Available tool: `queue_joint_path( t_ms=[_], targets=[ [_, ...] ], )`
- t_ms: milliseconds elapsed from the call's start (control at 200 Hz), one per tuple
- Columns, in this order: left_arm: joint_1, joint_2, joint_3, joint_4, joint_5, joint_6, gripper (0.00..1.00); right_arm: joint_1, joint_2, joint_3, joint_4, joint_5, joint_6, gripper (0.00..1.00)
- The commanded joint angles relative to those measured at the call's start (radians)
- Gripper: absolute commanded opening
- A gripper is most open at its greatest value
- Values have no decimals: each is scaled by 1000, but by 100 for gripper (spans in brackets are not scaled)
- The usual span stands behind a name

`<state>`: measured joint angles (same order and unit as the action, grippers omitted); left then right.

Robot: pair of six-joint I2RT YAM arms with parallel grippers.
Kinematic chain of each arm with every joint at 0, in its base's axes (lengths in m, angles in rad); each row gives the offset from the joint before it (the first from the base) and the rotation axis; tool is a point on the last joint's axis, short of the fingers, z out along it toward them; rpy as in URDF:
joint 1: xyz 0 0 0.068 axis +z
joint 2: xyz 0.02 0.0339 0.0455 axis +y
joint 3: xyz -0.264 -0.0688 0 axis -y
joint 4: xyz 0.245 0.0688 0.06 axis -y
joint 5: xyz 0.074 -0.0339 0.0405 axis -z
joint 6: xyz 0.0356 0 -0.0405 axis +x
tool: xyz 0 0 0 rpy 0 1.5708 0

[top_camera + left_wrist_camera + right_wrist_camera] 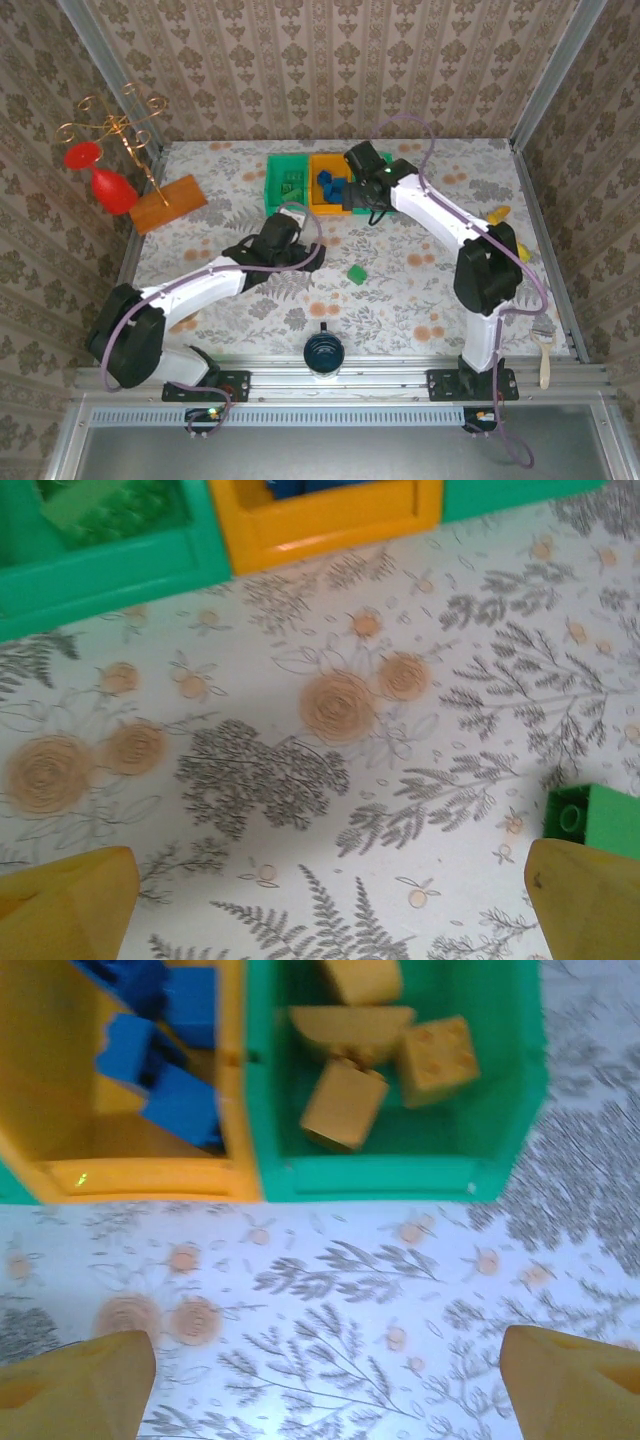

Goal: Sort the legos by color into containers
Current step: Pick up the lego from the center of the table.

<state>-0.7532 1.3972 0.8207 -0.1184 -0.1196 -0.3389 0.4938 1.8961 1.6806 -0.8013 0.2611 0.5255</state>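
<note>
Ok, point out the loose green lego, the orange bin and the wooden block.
loose green lego [357,273], top external view, top face.
orange bin [330,535], left wrist view, near wall.
wooden block [168,203], top external view, upper face.

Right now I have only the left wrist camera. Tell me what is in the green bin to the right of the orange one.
Observer: That green bin holds several orange-yellow bricks.
Operator: Report the right gripper.
Observer: The right gripper hangs open just in front of that bin and the orange bin, holding nothing.
Operator: Place the green brick for me.
Observer: The green brick lies on the table in front of the bins, touching none.
</note>
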Motion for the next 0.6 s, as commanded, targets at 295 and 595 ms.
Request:
queue_joint_path(
  t_ms=[295, 595],
  targets=[
    [-161, 163, 163, -62, -5, 55, 97, -92, -211, -266, 60, 76, 135, 100],
    [-251, 274, 247, -102, -12, 53, 98, -113, -267, -342, 55, 113, 169, 100]
  ],
)
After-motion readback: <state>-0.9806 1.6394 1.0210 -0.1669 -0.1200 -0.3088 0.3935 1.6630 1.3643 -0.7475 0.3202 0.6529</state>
